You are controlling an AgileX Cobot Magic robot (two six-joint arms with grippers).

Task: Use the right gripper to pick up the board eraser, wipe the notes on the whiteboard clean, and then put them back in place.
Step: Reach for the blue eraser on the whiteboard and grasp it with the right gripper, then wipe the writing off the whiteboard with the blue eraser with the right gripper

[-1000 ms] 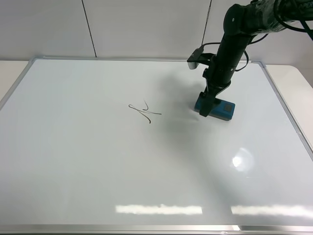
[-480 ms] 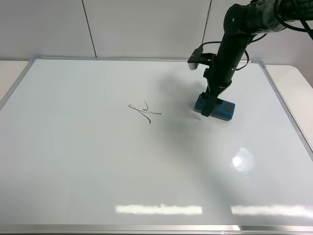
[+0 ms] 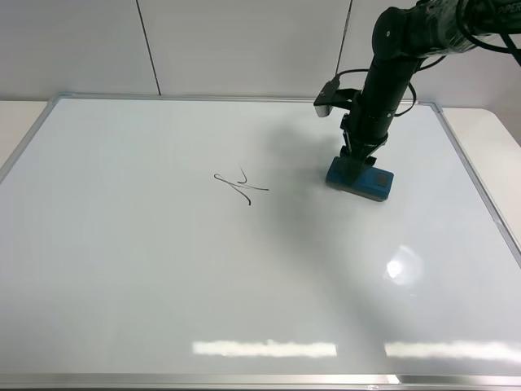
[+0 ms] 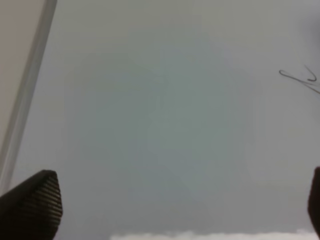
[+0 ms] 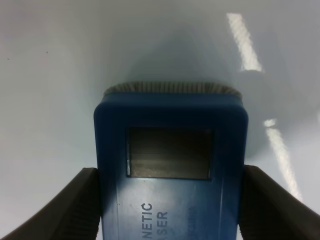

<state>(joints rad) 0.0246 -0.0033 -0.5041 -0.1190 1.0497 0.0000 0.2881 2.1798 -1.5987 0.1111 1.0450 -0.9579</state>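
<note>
Right gripper [image 5: 170, 200] is clamped on the board eraser [image 5: 170, 150]: in the wrist cam both ribbed fingers [image 5: 60, 210] sit flush against the long blue sides, with one dark grey square patch showing on top between them and the grey felt edge peeking out past the far end. From the high cam the eraser lies flat on the whiteboard [image 3: 244, 285], over on the right side and in the upper half, with the black arm coming straight down onto it from above. The board is glossy, so there are bright light reflections near the front edge and one round glare spot just below the eraser. The notes [image 3: 241, 186] are a thin black scribble of crossing strokes near the middle of the board, well apart from the eraser and off to its left, not wiped. Left gripper [image 4: 172, 205] hangs wide open over bare board with nothing between its tips, the scribble just at the edge of its view. Beyond that there's the silver frame [image 3: 244, 97], then a pale panelled wall [image 3: 244, 41].
</note>
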